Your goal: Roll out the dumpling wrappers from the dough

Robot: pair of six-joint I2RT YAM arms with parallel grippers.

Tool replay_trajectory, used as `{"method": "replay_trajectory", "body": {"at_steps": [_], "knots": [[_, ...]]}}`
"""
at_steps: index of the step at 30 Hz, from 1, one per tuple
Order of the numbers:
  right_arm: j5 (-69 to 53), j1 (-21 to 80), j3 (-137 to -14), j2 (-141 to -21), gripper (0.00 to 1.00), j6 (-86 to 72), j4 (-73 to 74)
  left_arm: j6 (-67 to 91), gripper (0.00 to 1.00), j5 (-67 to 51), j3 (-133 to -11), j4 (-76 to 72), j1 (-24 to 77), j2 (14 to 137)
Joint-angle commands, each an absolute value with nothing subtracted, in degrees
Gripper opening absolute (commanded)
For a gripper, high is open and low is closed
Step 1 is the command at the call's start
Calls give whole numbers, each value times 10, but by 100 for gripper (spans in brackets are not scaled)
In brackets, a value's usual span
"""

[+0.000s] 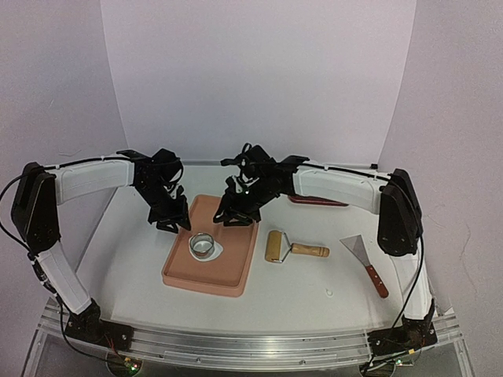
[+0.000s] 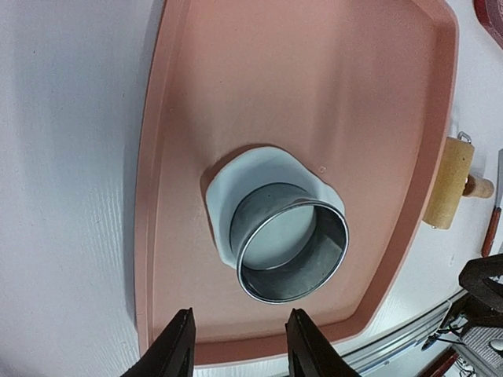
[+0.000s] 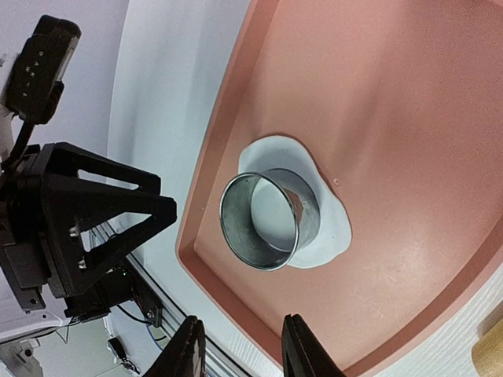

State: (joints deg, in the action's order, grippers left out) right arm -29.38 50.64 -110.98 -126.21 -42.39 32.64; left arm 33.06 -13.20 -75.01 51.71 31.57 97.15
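Note:
A thin irregular sheet of white dough (image 2: 236,179) (image 3: 334,236) lies on the pink tray (image 1: 228,271) (image 2: 314,94) (image 3: 409,118). A small metal ring (image 1: 203,245) (image 2: 292,242) (image 3: 267,220) stands upright on it, with white dough showing inside. No separate dumpling wrappers are in view. My left gripper (image 1: 167,226) (image 2: 240,347) hangs above the tray's left edge, open and empty, and clear of the ring. My right gripper (image 1: 233,218) (image 3: 245,347) hovers over the tray's far part, also open and empty.
A wooden rolling pin (image 1: 283,247) (image 2: 456,184) lies right of the tray. A scraper with a red handle (image 1: 365,263) lies further right. A flat red object (image 1: 314,201) sits at the back right. The left arm's base (image 3: 78,228) shows beyond the tray.

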Motion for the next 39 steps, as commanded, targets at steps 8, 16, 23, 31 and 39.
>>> {"method": "replay_trajectory", "body": {"at_steps": [8, 16, 23, 31, 39], "knots": [[-248, 527, -1193, -1338, 33, -428, 380, 275, 36, -203, -741, 499, 292, 966], [-262, 529, -1215, -1368, 31, -434, 381, 255, 34, -213, -736, 503, 290, 982], [-269, 529, -1226, -1385, 27, -439, 381, 249, 32, -219, -737, 499, 289, 995], [-276, 529, -1241, -1402, 23, -442, 381, 249, 30, -226, -729, 492, 289, 999], [-282, 529, -1248, -1413, 21, -445, 381, 248, 29, -233, -729, 487, 289, 1005]]}}
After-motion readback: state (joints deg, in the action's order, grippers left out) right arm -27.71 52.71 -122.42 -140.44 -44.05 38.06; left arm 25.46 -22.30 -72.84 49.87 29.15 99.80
